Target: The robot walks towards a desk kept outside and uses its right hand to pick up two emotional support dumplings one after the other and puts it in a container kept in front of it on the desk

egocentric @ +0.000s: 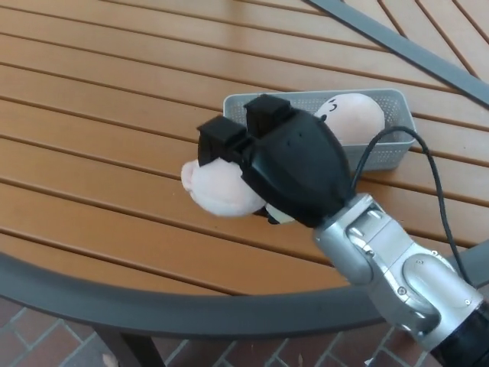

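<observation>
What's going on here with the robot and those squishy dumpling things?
The robot's right hand is shut on a pale dumpling, holding it above the slatted wooden desk just in front of the grey mesh container. A second dumpling already lies inside the container. The left hand is out of view.

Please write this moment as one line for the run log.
right hand: shut on second dumpling, lifted | first dumpling: in container | left hand: not in view

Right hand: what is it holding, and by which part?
The right hand holds a pale pink plush dumpling, fingers wrapped over its top; its left end shows.
</observation>
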### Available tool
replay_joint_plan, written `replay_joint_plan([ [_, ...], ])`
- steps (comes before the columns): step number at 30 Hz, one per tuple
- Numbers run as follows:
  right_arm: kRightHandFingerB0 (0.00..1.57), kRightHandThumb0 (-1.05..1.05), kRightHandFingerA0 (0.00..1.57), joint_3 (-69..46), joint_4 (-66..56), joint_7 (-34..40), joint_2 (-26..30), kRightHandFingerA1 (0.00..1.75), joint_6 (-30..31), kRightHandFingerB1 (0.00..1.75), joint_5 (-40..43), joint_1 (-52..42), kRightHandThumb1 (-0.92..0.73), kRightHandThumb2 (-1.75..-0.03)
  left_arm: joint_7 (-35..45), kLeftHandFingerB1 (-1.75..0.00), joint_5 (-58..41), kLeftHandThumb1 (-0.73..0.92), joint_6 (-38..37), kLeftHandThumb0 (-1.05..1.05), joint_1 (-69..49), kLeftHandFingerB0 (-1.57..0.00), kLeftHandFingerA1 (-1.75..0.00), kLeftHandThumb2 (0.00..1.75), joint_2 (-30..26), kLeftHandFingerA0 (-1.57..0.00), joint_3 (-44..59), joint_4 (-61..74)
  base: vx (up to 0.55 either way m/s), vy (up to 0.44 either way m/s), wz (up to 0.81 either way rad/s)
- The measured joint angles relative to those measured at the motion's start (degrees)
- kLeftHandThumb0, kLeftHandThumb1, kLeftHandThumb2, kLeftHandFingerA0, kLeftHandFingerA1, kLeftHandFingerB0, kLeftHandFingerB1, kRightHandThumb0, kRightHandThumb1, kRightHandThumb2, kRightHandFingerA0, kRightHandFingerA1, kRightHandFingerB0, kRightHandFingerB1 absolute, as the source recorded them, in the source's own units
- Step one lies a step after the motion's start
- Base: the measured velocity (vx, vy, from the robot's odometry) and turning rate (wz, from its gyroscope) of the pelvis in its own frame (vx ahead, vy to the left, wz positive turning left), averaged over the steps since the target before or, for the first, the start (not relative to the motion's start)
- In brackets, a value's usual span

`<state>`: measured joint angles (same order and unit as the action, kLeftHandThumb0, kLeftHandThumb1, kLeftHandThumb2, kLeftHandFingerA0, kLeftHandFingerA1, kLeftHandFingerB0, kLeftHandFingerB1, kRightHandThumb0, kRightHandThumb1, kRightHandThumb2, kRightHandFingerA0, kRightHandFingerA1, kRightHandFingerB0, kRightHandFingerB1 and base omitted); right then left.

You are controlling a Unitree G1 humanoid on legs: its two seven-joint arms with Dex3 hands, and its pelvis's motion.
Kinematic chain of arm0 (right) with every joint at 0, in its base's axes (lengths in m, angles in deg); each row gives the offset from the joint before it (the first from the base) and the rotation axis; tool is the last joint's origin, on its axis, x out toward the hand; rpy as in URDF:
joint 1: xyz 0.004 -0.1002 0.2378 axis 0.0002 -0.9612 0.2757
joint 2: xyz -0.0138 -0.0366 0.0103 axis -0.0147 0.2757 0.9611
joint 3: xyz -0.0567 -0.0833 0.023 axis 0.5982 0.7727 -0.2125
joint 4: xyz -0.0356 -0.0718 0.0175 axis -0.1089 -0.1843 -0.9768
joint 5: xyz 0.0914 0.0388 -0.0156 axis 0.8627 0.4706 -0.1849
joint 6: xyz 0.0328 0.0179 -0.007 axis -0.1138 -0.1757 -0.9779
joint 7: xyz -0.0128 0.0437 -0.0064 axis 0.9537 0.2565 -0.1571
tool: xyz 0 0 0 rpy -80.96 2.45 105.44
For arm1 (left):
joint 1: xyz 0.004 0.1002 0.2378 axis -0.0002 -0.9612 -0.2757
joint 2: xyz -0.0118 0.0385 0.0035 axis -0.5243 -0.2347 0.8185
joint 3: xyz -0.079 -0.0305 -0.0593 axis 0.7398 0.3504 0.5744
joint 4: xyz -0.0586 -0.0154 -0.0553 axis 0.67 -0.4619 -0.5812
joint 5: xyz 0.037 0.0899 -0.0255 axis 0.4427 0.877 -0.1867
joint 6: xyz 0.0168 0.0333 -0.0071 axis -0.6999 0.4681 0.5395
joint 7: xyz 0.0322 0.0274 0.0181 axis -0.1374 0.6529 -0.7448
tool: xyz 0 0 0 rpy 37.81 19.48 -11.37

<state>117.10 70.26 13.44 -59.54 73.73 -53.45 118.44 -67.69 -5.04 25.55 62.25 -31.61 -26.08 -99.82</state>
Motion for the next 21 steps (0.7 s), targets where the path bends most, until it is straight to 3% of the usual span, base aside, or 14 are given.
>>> replay_joint_plan([
  [4, 0.71, -0.06, 0.83, -5.1, -5.2, -3.9, 0.2, 1.75, -0.8, 1.69, 2.7, 4.9, -0.44, -0.87, 0.0, -0.58, 0.0, 0.64, 0.0, -0.23, 0.0, -0.74, -0.77, 0.58, -0.1, -0.82, 0.2, -0.1, 0.00, 0.000, 0.00],
  [5, 0.76, -0.09, 0.82, -6.1, -5.4, -4.7, 0.2, 1.75, -0.9, 1.56, 3.3, 6.3, -0.49, -0.76, 0.0, -0.58, 0.0, 0.64, 0.0, -0.24, 0.0, -0.73, -0.77, 0.58, -0.2, -0.82, 0.2, -0.1, 0.00, 0.000, 0.00],
  [10, 0.89, -0.07, 0.86, -9.8, 1.0, -7.6, 1.7, 1.70, -1.1, 1.38, 4.2, 13.6, -0.47, -0.78, 0.0, -0.57, 0.0, 0.65, 0.0, -0.23, -0.2, -0.73, -0.77, 0.58, -0.3, -0.82, 0.4, 0.0, 0.00, 0.000, 0.00],
  [11, 0.95, -0.08, 0.91, -10.2, 2.0, -8.0, 1.9, 1.61, -1.0, 1.13, 4.3, 14.4, -0.46, -0.73, 0.0, -0.58, 0.0, 0.62, 0.0, -0.23, -0.3, -0.75, -0.78, 0.57, -0.3, -0.83, 0.5, 0.0, 0.00, 0.000, 0.00],
  [12, 0.95, -0.08, 0.91, -10.6, 4.3, -8.4, 2.0, 1.61, -1.0, 1.13, 4.3, 15.6, -0.46, -0.73, 0.0, -0.58, 0.0, 0.62, 0.0, -0.23, -0.3, -0.75, -0.78, 0.57, -0.3, -0.83, 0.7, 0.0, 0.00, 0.000, 0.00],
  [13, 0.86, -0.15, 0.86, -10.7, 5.8, -8.4, 2.1, 1.71, -1.2, 1.31, 4.3, 16.3, -0.52, -0.61, 0.0, -0.57, 0.0, 0.61, 0.0, -0.24, -0.3, -0.73, -0.75, 0.57, -0.3, -0.80, 0.8, 0.0, 0.00, 0.000, 0.00],
  [16, 0.84, -0.14, 0.87, -10.7, 12.7, -8.2, 2.6, 1.73, -1.6, 1.42, 4.0, 18.8, -0.51, -0.61, 0.0, -0.57, -0.1, 0.61, 0.0, -0.25, -0.3, -0.74, -0.76, 0.57, -0.3, -0.81, 1.0, 0.0, 0.00, 0.000, 0.00],
  [17, 0.91, -0.26, 0.87, -10.6, 15.8, -8.1, 2.9, 1.70, -1.7, 1.00, 3.9, 19.8, -0.55, -0.56, 0.0, -0.58, -0.1, 0.66, 0.0, -0.18, -0.3, -0.72, -0.76, 0.58, -0.3, -0.81, 1.1, 0.0, 0.00, 0.000, 0.00],
  [20, 0.92, -0.28, 0.87, -10.0, 21.9, -7.9, 3.5, 1.70, -1.9, 0.93, 3.5, 22.0, -0.54, -0.57, 0.0, -0.58, 0.0, 0.66, 0.0, -0.19, -0.3, -0.73, -0.77, 0.58, -0.3, -0.81, 1.1, 0.0, 0.00, 0.000, 0.00],
  [21, 0.92, -0.28, 0.90, -9.6, 24.6, -7.8, 3.7, 1.67, -2.1, 0.81, 3.3, 22.9, -0.51, -0.58, 0.0, -0.57, 0.0, 0.67, 0.0, -0.18, -0.3, -0.73, -0.75, 0.59, -0.3, -0.82, 1.1, 0.0, 0.00, 0.000, 0.00],
])
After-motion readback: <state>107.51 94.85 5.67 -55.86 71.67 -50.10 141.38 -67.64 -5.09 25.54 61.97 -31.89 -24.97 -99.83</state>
